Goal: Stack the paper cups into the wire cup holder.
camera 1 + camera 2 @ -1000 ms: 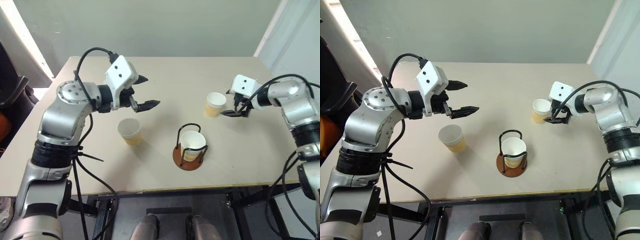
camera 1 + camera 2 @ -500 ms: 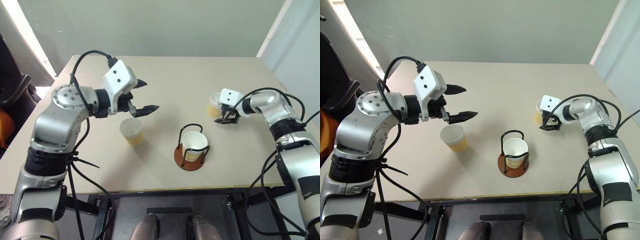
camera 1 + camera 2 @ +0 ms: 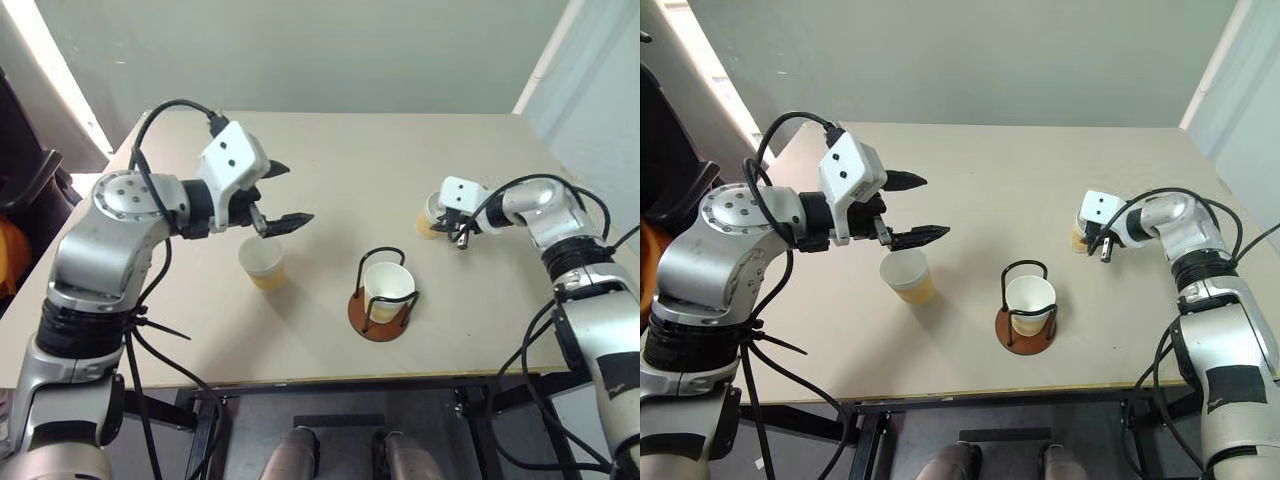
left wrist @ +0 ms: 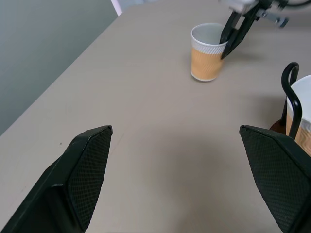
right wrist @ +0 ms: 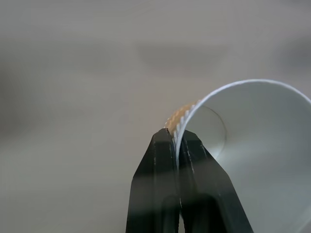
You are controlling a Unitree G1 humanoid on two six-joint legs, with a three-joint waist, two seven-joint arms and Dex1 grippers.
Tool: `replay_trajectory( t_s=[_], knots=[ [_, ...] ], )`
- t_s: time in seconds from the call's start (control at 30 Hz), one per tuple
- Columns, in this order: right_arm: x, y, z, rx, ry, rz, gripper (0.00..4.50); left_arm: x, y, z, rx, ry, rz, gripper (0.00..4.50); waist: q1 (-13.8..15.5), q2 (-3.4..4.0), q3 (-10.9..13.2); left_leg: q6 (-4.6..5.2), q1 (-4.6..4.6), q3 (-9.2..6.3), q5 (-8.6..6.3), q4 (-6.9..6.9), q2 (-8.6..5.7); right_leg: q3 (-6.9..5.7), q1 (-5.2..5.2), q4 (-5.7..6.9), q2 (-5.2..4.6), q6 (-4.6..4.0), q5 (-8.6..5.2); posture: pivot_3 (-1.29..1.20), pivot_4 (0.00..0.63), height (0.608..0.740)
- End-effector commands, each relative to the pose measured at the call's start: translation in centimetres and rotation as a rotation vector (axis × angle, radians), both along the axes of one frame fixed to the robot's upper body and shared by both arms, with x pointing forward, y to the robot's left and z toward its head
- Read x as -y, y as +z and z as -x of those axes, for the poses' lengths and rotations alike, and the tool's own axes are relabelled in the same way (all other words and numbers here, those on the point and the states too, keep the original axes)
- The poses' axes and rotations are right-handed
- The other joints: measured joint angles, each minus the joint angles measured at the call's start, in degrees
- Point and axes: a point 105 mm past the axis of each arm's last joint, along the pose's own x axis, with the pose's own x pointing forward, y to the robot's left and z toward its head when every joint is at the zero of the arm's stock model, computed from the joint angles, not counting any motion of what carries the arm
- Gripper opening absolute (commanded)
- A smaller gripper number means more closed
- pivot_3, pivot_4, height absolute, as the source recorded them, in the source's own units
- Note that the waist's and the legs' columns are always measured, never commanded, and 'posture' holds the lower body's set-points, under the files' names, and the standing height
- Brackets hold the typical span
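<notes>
Paper cup (image 5: 252, 145) rim was pinched by your right gripper (image 5: 178, 138).
You needed a straight lift toward the wire cup holder (image 3: 380, 290); left gripper (image 3: 282, 192) gaped empty.

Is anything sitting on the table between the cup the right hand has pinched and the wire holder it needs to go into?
Nothing visible. The right hand is shut on the far paper cup's rim, and bare table lies between it and the wire cup holder, which already holds one cup.
</notes>
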Motion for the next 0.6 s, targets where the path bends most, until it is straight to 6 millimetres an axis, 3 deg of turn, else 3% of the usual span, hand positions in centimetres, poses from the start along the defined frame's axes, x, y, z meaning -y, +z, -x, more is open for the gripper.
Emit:
replay_trajectory(
  t_s=[0.03, 0.13, 0.23, 0.3, 0.4, 0.53, 0.6],
  knots=[
    [-1.8, 8.0, 3.4, 0.098, 0.197, -0.098, 0.02, -0.8, 1.0, 1.2, 0.026, -0.060, -0.036, 4.50, 0.0, 0.05, 0.0, -0.02, -0.12, 0.02, 0.01, -0.01, 0.00, -0.01, -0.10, -0.01, 0.02, -0.01, -0.01, 0.00, 0.150, 0.740],
    [-4.6, 12.0, 8.0, 0.094, 0.389, -0.188, 0.02, -1.3, 0.9, 1.8, 0.005, -0.095, -0.049, 4.50, -0.2, 0.04, 0.0, -0.62, -0.14, 0.04, 0.26, -0.04, 0.10, -0.05, -0.15, -0.02, 0.10, -0.24, -0.15, 0.00, 0.150, 0.740],
    [-6.5, 13.0, 11.4, 0.066, 0.516, -0.214, 0.02, -1.5, 1.1, 1.8, 0.005, -0.104, -0.051, 4.50, -0.3, 0.01, 0.0, -0.68, -0.09, 0.04, 0.25, -0.14, 0.18, -0.08, -0.14, -0.03, 0.20, -0.41, -0.31, 0.00, 0.150, 0.740],
    [-7.2, 12.8, 12.8, 0.036, 0.556, -0.215, 0.02, -1.5, 1.1, 1.9, 0.001, -0.120, -0.054, 4.50, -0.3, 0.00, 0.0, -0.72, -0.04, 0.00, 0.27, -0.16, 0.20, -0.08, -0.12, -0.01, 0.21, -0.52, -0.40, 0.00, 0.150, 0.740],
    [-8.2, 10.4, 15.0, -0.046, 0.626, -0.138, 0.02, -1.0, 0.8, 2.5, -0.018, -0.164, -0.057, 4.50, -0.1, -0.03, 0.0, -0.71, -0.04, -0.06, 0.35, -0.14, 0.18, -0.08, -0.08, 0.02, 0.20, -0.76, -0.53, 0.00, 0.150, 0.740],
    [-8.0, 9.1, 15.4, -0.083, 0.616, -0.092, 0.02, -1.0, 0.4, 2.6, -0.031, -0.173, -0.059, 4.50, -0.3, -0.03, 0.0, -0.54, -0.02, -0.04, 0.36, -0.01, 0.15, -0.04, -0.07, 0.11, 0.19, -0.72, -0.50, 0.00, 0.150, 0.740],
    [-7.6, 8.1, 15.4, -0.098, 0.605, -0.038, 0.02, -0.8, 0.1, 3.7, -0.063, -0.226, -0.065, 4.50, -0.3, -0.03, 0.0, -0.24, 0.00, -0.05, 0.25, -0.02, 0.16, -0.04, -0.07, 0.16, 0.19, -0.75, -0.47, 0.00, 0.150, 0.740]
  ],
)
